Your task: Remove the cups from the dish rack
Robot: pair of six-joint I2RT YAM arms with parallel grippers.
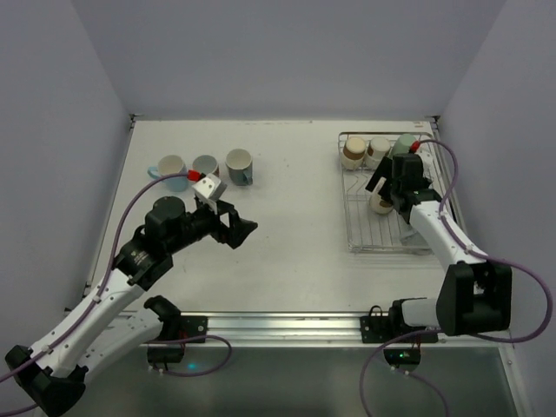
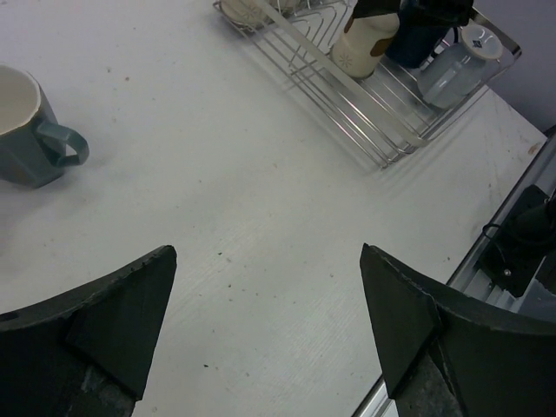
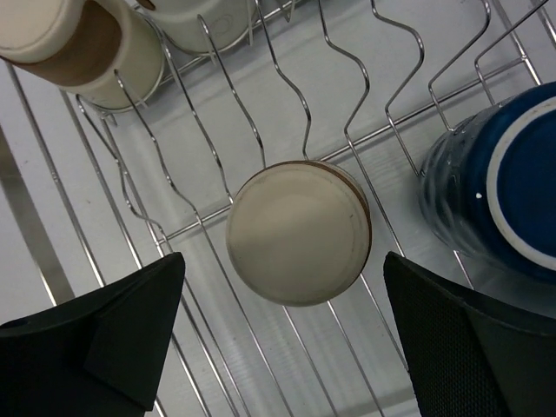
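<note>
While my right fingers [image 3: 95, 347] gape wide over an upside-down cream ceramic mug [image 3: 298, 233] in the silver wire rack [image 2: 365, 104], my left fingers [image 2: 113, 321] spread wide above the counter [image 2: 261, 217].

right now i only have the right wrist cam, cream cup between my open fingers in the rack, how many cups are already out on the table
observer: three cups stand in a row on the table, at the far left, well away from the dish rack.
operator: is the left arm in my way
observer: no, the left gripper hangs open and empty over bare table, left of the rack.
operator: anything in the rack outside my frame
observer: yes, a pale blue cup sits at the rack's near end.
</note>
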